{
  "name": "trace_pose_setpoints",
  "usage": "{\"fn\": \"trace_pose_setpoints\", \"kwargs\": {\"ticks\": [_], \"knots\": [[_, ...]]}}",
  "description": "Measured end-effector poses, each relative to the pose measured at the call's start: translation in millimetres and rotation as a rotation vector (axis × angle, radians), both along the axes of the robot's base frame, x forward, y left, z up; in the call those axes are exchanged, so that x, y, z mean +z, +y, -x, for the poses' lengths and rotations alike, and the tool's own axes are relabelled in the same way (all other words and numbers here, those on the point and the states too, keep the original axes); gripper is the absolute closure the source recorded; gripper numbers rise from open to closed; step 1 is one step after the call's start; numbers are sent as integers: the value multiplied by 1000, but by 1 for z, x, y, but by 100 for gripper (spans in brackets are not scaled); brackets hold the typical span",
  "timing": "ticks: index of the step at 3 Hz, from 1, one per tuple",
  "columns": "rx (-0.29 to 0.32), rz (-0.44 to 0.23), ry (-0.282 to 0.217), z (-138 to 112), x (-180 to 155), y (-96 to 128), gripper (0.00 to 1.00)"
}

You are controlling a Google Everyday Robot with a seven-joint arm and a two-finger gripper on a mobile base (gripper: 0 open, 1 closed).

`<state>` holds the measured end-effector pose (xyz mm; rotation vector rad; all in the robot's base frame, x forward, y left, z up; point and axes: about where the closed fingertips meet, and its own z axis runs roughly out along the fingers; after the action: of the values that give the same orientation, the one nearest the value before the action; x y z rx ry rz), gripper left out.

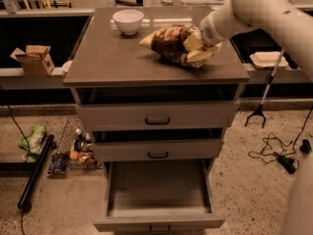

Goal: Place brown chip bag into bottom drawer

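Two-finger gripper [199, 49] apparently clenched on glossy dark-brown chip bag [168, 40] on grey cabinet top [107, 58]; deep grey bottom drawer [159, 192] open.

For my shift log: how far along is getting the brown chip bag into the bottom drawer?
Done: the bottom drawer is pulled open, with nothing in it. In hand: the gripper is clamped on the brown chip bag, up at the cabinet top. Left: carry it down and release it inside.
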<state>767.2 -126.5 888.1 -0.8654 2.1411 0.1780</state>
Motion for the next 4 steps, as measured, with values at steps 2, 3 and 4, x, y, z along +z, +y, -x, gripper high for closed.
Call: {"fn": "trace_pose_setpoints", "kwargs": {"ticks": [2,3,4], "knots": [[100,-85,-151,58,53,-53,100],[99,-87,-149,57,52,-52,100],[155,-82,-170,86,52,-47,100]]}}
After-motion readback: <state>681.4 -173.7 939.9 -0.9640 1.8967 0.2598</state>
